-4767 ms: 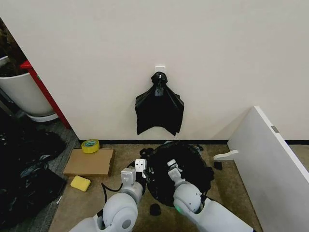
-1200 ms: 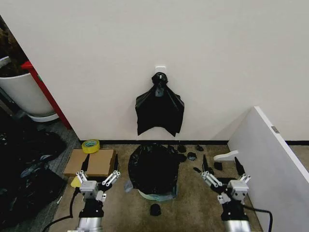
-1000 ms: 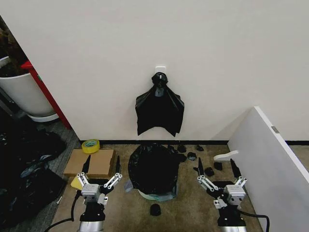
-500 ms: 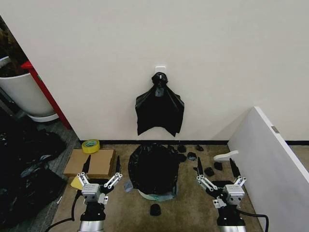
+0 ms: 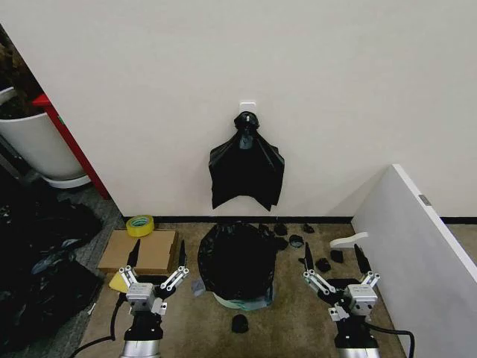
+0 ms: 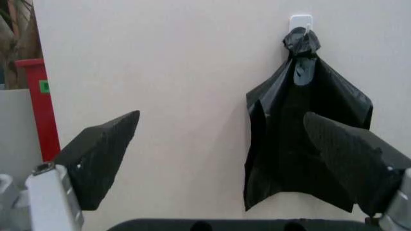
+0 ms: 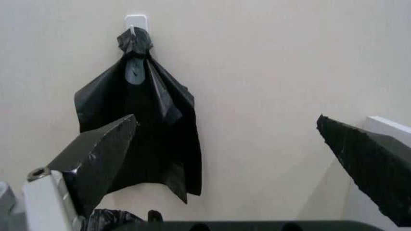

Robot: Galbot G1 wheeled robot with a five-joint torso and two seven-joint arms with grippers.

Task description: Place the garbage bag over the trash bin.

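Two hands are hovering high over the floor, the left hand [image 5: 155, 270] beside a cardboard sheet [image 5: 139, 250], the right hand [image 5: 333, 268] near a white board [image 5: 417, 246]; both are spreading their fingers wide and gripping nothing. Between them the garbage bag [image 5: 237, 257] is sitting draped over the trash bin [image 5: 240, 301], whose pale base is peeking out below the plastic. Judging by its crinkled gloss, the bag is looking light, limp and slippery, likely tearing if pinched hard. Any adjusting grip is probably best taken on the loose hem at opposite sides of the rim, while the light bin may be tipping easily.
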